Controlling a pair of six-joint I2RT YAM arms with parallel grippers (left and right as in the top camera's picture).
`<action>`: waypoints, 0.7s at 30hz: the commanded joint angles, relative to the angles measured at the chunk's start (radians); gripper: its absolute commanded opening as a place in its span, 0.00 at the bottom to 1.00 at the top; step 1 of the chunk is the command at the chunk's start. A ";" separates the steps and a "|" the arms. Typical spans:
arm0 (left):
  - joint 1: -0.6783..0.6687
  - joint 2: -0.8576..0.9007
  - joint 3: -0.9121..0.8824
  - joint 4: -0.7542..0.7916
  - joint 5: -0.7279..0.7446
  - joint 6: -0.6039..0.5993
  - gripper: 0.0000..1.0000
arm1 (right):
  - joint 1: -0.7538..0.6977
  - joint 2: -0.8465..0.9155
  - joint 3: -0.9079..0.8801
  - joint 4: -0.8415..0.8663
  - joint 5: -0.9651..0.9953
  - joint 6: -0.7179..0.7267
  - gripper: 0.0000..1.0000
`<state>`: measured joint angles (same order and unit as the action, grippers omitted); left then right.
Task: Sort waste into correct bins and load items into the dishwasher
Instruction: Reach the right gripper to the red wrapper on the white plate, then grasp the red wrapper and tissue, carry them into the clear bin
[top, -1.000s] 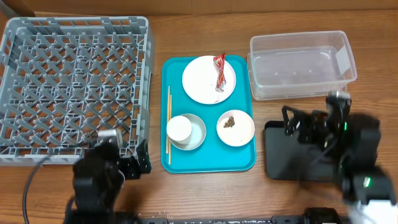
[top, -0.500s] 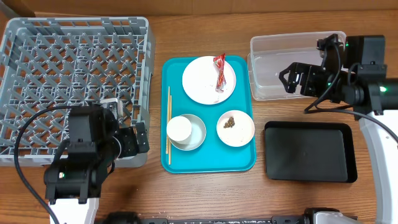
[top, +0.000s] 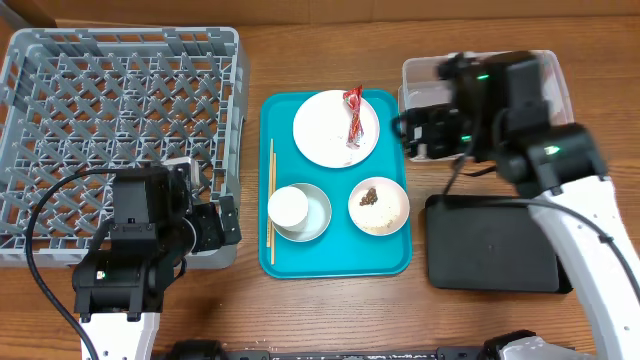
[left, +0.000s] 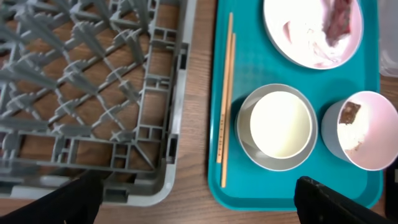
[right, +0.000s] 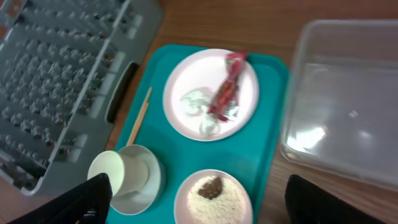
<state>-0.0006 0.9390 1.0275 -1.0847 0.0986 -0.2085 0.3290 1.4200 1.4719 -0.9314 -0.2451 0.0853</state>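
Observation:
A teal tray (top: 335, 262) holds a white plate (top: 325, 135) with the red wrapper (top: 354, 115) and a white tissue (right: 198, 102) on it. A white cup (top: 289, 206) sits in a pale bowl (top: 320, 216). A pink bowl (top: 380, 205) holds rice and brown scraps. Chopsticks (top: 271, 200) lie along the tray's left side. My left gripper (top: 212, 230) is open and empty over the grey rack's (top: 100, 120) front right corner; it also shows in the left wrist view (left: 199, 205). My right gripper (top: 425, 128) is open and empty, high between the tray and the clear tub (top: 520, 100); it also shows in the right wrist view (right: 199, 199).
The black tray (top: 495, 245) lies at the front right, below the clear tub. The rack fills the left side, its wall close to the teal tray's left edge. Bare wood runs along the table front.
My right arm has swung from over the black tray up to the tub, then left toward the teal tray. My left arm has stayed almost still at the rack's corner.

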 joint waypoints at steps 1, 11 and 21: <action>0.023 -0.005 0.056 -0.035 -0.091 -0.069 1.00 | 0.078 0.083 0.093 0.016 0.103 0.000 0.92; 0.253 0.002 0.137 -0.093 -0.112 -0.096 1.00 | 0.127 0.416 0.250 0.175 0.166 0.059 0.93; 0.272 0.030 0.137 -0.086 -0.105 -0.106 1.00 | 0.127 0.671 0.250 0.266 0.222 0.209 0.82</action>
<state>0.2646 0.9611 1.1461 -1.1744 0.0025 -0.2939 0.4541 2.0514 1.7008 -0.6773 -0.0582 0.2100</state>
